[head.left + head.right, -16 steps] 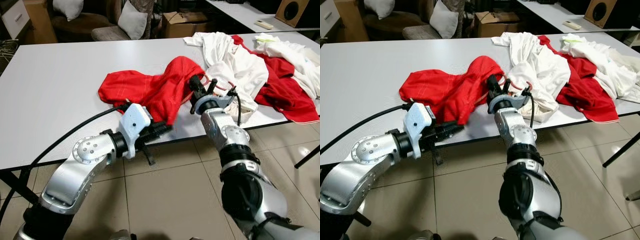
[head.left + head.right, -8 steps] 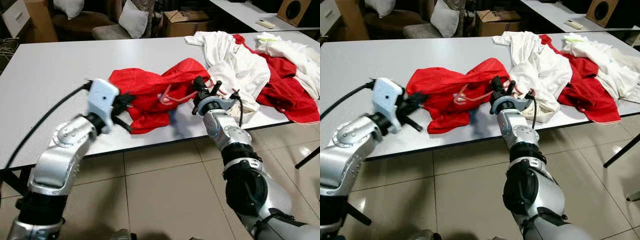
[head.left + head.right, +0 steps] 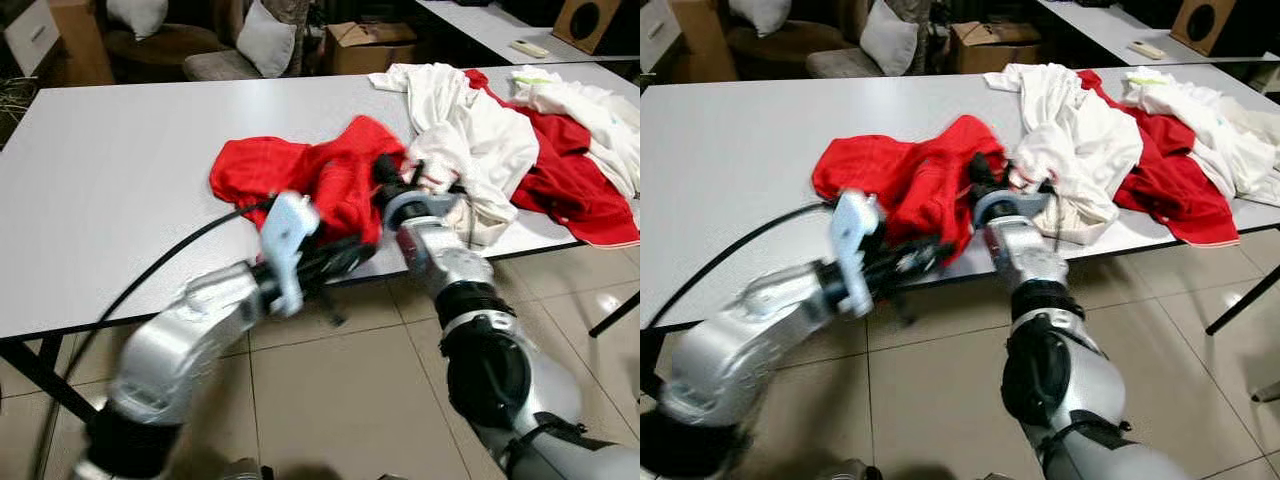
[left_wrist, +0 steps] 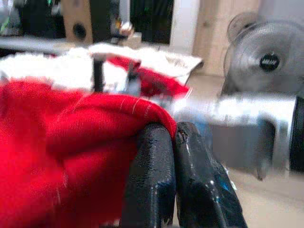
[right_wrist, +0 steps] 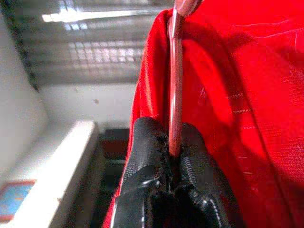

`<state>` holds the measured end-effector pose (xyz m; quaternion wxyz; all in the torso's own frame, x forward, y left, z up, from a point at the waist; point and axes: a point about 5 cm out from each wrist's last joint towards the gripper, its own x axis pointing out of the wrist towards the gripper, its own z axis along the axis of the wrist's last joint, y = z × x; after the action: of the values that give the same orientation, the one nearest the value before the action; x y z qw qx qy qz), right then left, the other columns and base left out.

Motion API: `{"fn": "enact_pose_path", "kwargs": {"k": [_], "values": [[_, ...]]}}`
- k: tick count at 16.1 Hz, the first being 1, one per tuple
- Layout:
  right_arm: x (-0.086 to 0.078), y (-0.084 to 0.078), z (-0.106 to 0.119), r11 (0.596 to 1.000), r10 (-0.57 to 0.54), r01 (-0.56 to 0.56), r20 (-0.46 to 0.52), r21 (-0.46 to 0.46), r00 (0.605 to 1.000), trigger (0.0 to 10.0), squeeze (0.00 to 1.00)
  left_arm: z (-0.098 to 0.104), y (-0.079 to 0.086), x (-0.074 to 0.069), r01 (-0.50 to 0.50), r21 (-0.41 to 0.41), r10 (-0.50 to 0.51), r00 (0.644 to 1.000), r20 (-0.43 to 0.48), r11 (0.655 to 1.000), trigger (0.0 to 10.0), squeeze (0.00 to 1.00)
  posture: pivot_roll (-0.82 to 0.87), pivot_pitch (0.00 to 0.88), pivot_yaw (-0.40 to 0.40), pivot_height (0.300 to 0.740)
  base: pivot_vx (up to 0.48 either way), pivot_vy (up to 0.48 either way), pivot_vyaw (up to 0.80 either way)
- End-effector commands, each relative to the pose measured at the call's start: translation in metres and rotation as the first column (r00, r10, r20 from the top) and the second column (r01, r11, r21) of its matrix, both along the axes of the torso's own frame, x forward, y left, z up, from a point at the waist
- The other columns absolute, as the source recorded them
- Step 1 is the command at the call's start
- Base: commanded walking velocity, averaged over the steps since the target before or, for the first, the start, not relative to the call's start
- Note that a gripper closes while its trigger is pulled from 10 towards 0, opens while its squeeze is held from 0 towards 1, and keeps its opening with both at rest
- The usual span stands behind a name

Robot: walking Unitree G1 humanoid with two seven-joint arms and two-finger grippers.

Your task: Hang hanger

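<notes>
The right gripper point(image 5: 173, 156) pinches the thin red hanger point(image 5: 175, 85), whose rod runs straight out from its fingertips into the red shirt point(image 3: 320, 180) near the table point(image 3: 110, 200) edge, while the left gripper point(image 4: 173, 166), pressed together on the shirt's hem, is just beside it.

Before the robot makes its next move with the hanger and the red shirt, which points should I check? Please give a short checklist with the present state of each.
1. Right gripper shut on the hanger: ok.
2. Left gripper pinching the red shirt: ok, fingers together at the cloth edge.
3. Hanger sitting properly inside the shirt: cannot tell, cloth hides it.
4. Red shirt apart from the white clothes: not ok, they touch.
5. Table edge supporting the shirt: ok.
</notes>
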<state>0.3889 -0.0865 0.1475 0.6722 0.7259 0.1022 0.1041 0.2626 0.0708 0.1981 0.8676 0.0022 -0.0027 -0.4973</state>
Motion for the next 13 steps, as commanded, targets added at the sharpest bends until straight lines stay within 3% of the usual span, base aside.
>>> {"fn": "enact_pose_path", "kwargs": {"k": [1,2,3,4,5,6,8,9,11,13], "values": [[0.0,0.005,-0.001,0.998,0.019,-0.019,0.0,-0.052,1.0,10.0,0.0,0.005,-0.01,-0.003,0.063,0.006,-0.063,0.998,0.024,0.998,0.0,0.0,-0.02,0.0,-0.037,0.74,0.0,0.0,0.0],[0.0,0.006,-0.001,0.999,0.014,-0.014,-0.004,-0.04,1.0,10.0,0.0,-0.001,-0.015,-0.01,0.129,0.048,-0.13,0.992,0.006,0.99,0.0,0.0,-0.02,0.0,-0.036,0.74,0.0,0.0,0.0],[0.0,0.005,0.0,0.999,0.01,-0.01,0.001,-0.033,1.0,10.0,0.0,-0.007,-0.017,-0.017,0.17,0.094,-0.169,0.985,-0.017,0.981,3.6,0.0,-0.02,0.0,-0.033,0.74,0.0,0.0,0.0],[0.001,0.004,0.002,1.0,0.006,-0.006,0.011,-0.031,1.0,10.0,0.0,-0.015,-0.017,-0.018,0.163,0.131,-0.16,0.987,-0.036,0.978,10.0,0.0,-0.02,0.0,-0.031,0.74,0.0,0.0,0.0],[0.001,0.002,0.003,1.0,0.002,-0.001,0.019,-0.03,1.0,10.0,0.0,-0.02,-0.016,-0.019,0.172,0.164,-0.169,0.985,-0.032,0.971,10.0,0.29,-0.02,0.0,-0.031,0.74,0.0,0.0,0.0],[0.002,0.0,0.004,1.0,-0.007,0.008,0.024,-0.028,1.0,10.0,0.0,-0.024,-0.014,-0.021,0.185,0.198,-0.179,0.983,-0.047,0.963,10.0,1.0,-0.02,0.0,-0.03,0.74,0.0,0.0,0.0],[0.003,-0.004,0.005,0.999,-0.023,0.023,0.031,-0.029,0.999,10.0,0.0,-0.028,-0.011,-0.022,0.195,0.241,-0.188,0.981,-0.052,0.951,10.0,1.0,-0.02,0.0,-0.03,0.74,0.0,0.0,0.0],[0.004,-0.006,0.006,0.997,-0.024,0.027,0.04,-0.07,0.999,10.0,0.0,-0.026,-0.011,-0.024,0.208,0.221,-0.203,0.978,-0.048,0.953,10.0,1.0,-0.02,0.0,-0.03,0.74,0.0,0.0,0.0],[0.006,-0.009,0.013,0.998,-0.034,0.039,0.092,-0.055,0.995,10.0,0.0,-0.023,-0.014,-0.031,0.264,0.17,-0.259,0.965,-0.05,0.949,10.0,1.0,-0.02,0.0,-0.028,0.74,0.0,0.0,0.0],[0.008,-0.014,0.016,0.995,-0.049,0.057,0.099,-0.086,0.994,10.0,0.0,-0.03,-0.013,-0.036,0.29,0.211,-0.281,0.957,-0.073,0.934,10.0,1.0,-0.02,0.0,-0.027,0.74,0.0,0.0,0.0]]}}
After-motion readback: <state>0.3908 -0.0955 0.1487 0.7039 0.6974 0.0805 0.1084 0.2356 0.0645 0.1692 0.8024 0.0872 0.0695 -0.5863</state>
